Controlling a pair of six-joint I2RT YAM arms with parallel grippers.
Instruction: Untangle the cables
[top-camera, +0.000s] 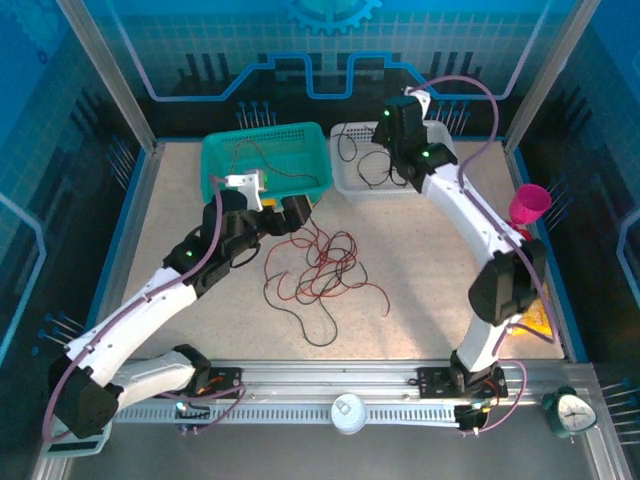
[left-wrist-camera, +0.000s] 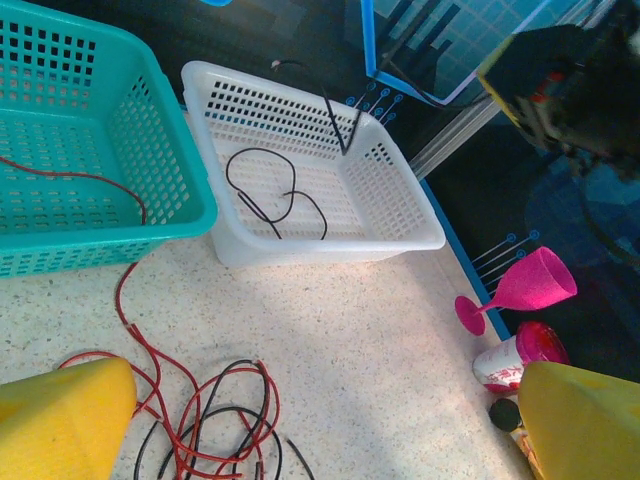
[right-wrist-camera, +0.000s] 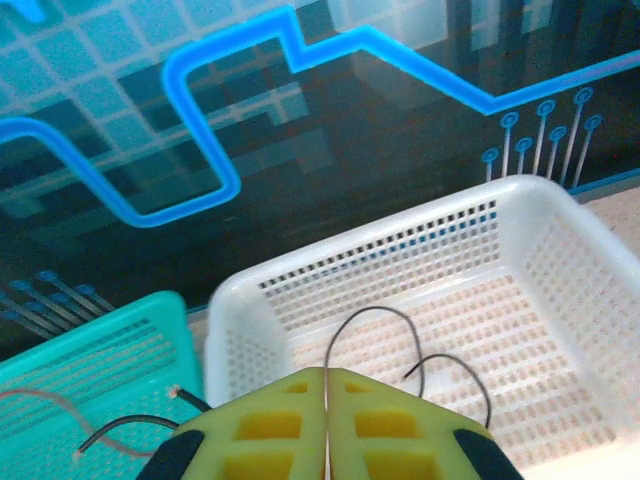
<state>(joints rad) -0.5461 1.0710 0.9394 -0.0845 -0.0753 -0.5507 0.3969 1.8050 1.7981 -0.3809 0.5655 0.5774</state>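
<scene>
Left fingers (left-wrist-camera: 60, 420) spread over speckled table (left-wrist-camera: 380, 330); right fingers (right-wrist-camera: 270, 425) pinch black cable (right-wrist-camera: 130, 425) above white basket (right-wrist-camera: 560, 230).

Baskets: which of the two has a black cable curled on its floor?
The white basket, right of the teal basket: a black cable loops on its floor, while the teal one holds a red cable.

On your speckled desk (top-camera: 430, 270) you have a teal basket (top-camera: 265, 132), a white basket (top-camera: 375, 192), and tangled red and black cables (top-camera: 318, 262).
</scene>
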